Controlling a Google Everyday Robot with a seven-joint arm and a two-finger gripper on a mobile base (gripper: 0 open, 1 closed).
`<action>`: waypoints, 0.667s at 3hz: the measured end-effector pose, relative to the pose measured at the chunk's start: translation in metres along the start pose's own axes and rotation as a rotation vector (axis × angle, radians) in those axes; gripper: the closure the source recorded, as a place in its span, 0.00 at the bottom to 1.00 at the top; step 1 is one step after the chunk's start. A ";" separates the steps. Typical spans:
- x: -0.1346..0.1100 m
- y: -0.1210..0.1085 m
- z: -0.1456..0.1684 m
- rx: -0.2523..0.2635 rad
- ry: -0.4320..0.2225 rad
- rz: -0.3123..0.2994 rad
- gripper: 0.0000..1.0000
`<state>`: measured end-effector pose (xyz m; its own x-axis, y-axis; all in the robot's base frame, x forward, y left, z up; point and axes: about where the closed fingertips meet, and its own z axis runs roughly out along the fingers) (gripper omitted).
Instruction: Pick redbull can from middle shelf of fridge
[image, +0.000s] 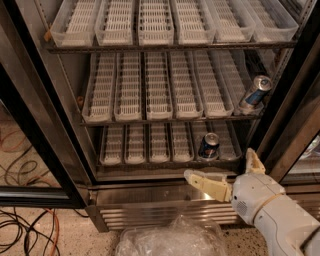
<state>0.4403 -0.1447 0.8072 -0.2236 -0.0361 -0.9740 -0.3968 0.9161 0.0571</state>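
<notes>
Slim silver-and-light-blue aluminium redbull can (255, 92) is resting, tilted, at the right end of the white-trayed wire middle shelf (150, 119), above the cream gripper (219, 165), jaws spread wide, before the black-framed fridge's (41, 145) louvred steel base (150, 211), over speckled floor (80, 241).

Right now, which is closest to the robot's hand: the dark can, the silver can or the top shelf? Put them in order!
From the open gripper, low on the right:
1. The dark can, on the bottom shelf, just above the gripper.
2. The redbull can, tilted at the far right of the middle shelf.
3. The top shelf, highest up.
</notes>
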 end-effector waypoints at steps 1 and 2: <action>-0.003 -0.008 -0.003 0.033 -0.033 0.014 0.00; -0.018 -0.026 -0.015 0.118 -0.092 -0.033 0.00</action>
<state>0.4417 -0.1739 0.8265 -0.1278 -0.0352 -0.9912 -0.2942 0.9557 0.0040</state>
